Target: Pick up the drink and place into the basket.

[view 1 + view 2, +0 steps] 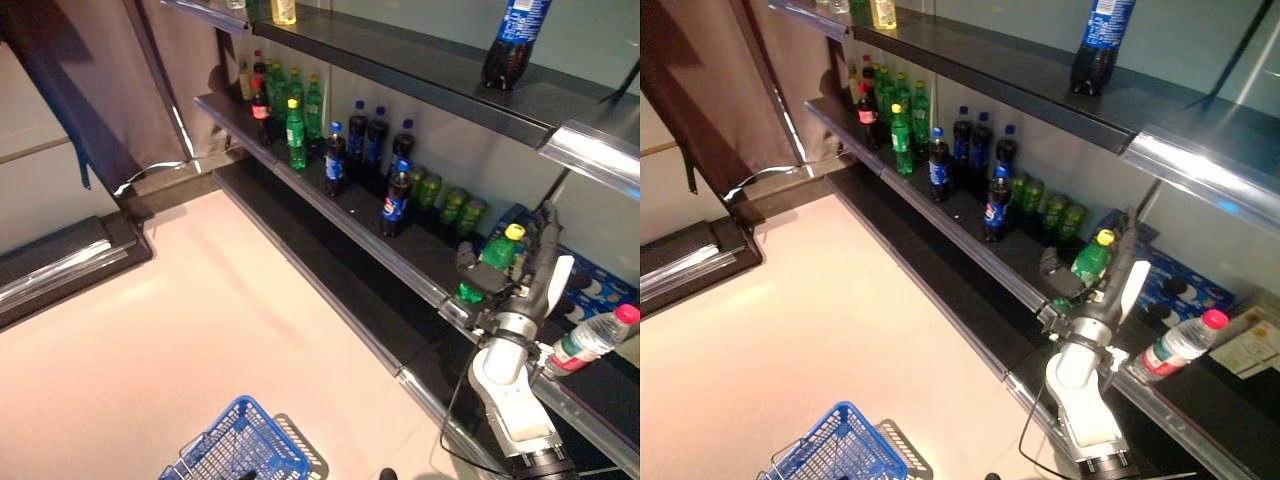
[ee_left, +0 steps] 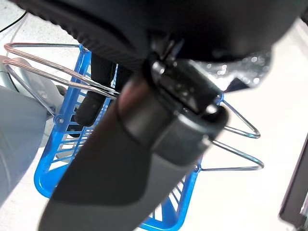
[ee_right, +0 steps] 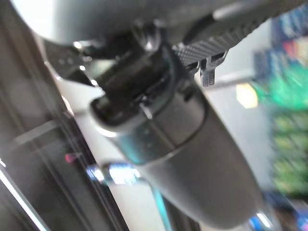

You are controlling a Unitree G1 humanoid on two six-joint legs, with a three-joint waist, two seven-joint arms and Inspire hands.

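At the drink (image 1: 497,259) on the shelf (image 1: 420,262).
Our right hand (image 1: 500,285) was at a green, yellow-capped bottle.

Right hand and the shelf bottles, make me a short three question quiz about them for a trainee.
1. True or false: the green bottle with the yellow cap is already in the blue basket.
2. Which hand is at that bottle? A) right hand B) left hand
3. Fill in: the clear bottle standing on the shelf beside the right arm has a ___ cap.

Key: 1 false, it is on the shelf with the right hand at it, the basket is low by the floor. 2 A. 3 pink.
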